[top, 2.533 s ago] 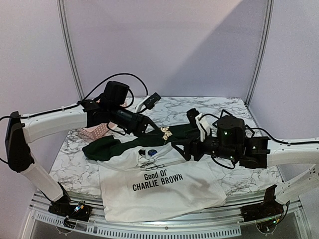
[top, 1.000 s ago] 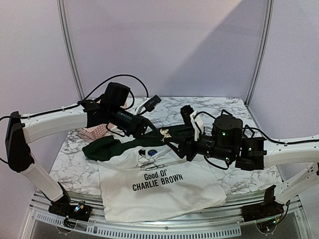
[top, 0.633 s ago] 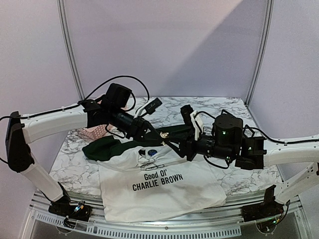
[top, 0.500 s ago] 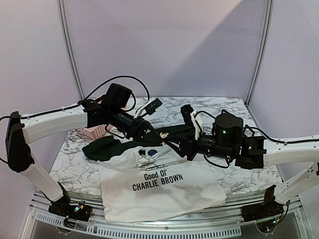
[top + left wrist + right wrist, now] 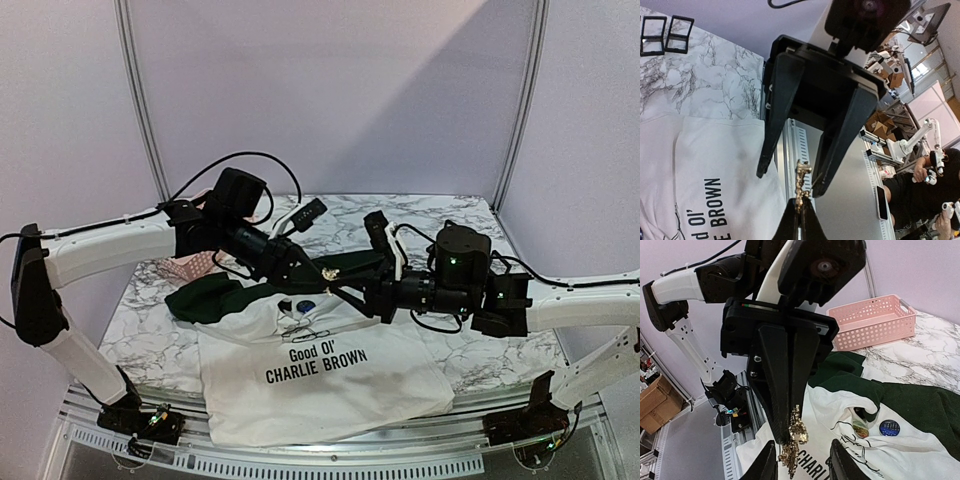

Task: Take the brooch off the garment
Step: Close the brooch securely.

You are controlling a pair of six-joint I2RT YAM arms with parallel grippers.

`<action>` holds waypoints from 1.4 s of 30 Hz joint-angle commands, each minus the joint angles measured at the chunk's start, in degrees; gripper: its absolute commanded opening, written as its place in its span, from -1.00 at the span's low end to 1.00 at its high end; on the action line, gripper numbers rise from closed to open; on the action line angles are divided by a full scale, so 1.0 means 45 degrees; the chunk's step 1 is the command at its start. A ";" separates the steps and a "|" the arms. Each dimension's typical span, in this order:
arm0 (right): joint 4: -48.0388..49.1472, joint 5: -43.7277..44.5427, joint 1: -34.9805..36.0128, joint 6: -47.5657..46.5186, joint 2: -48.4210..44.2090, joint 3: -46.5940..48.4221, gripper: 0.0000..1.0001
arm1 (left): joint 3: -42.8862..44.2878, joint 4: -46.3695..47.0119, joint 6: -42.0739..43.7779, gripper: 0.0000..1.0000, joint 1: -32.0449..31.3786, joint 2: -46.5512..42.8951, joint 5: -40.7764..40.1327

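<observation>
The gold brooch (image 5: 330, 271) hangs in the air between the two arms, pinched in my left gripper (image 5: 316, 270), which is shut on it. In the left wrist view the brooch (image 5: 802, 182) sticks out of the closed fingertips. My right gripper (image 5: 347, 287) is open, and its two black fingers (image 5: 846, 131) straddle the brooch, the right-hand one close beside it. The right wrist view shows the brooch (image 5: 796, 439) dangling from the left fingers (image 5: 787, 385), above my open right gripper (image 5: 802, 467). The garment (image 5: 320, 385), white with green sleeves, lies flat on the table below.
A pink perforated basket (image 5: 872, 322) stands at the table's back left (image 5: 188, 266). A blue round badge (image 5: 889, 427) and another round badge (image 5: 859, 429) sit near the shirt's collar. A black and white object (image 5: 300, 212) lies at the back of the marble table (image 5: 150, 340).
My right gripper has moved left toward the brooch, and its open fingers now sit on either side of it. My left gripper still holds the brooch, shifted slightly toward the front of the table.
</observation>
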 commanded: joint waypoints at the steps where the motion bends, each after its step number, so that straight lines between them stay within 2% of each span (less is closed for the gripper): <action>1: 0.0391 -0.0500 -0.0175 0.0275 -0.0134 -0.0298 -0.33 | -0.0156 0.0533 0.0101 -1.00 -0.0217 -0.0548 0.0218; 11: 0.0965 -0.1212 -0.0521 0.0708 -0.0086 -0.0494 -0.45 | -0.0241 0.0614 0.0192 -1.00 -0.0255 -0.0717 0.0196; 21: 0.1827 -0.2235 -0.0964 0.1392 -0.0030 -0.0709 -0.47 | -0.0221 0.0416 0.0422 -1.00 -0.0357 -0.0733 0.0037; 37: 0.1666 -0.2468 -0.0978 0.1448 0.0506 -0.0344 -0.51 | -0.0124 0.0196 0.0517 -1.00 -0.0416 -0.0683 -0.0134; 42: 0.1910 -0.2648 -0.0974 0.1452 0.0551 -0.0432 -0.48 | -0.0096 0.0363 0.0169 -1.00 -0.0398 -0.0523 0.0288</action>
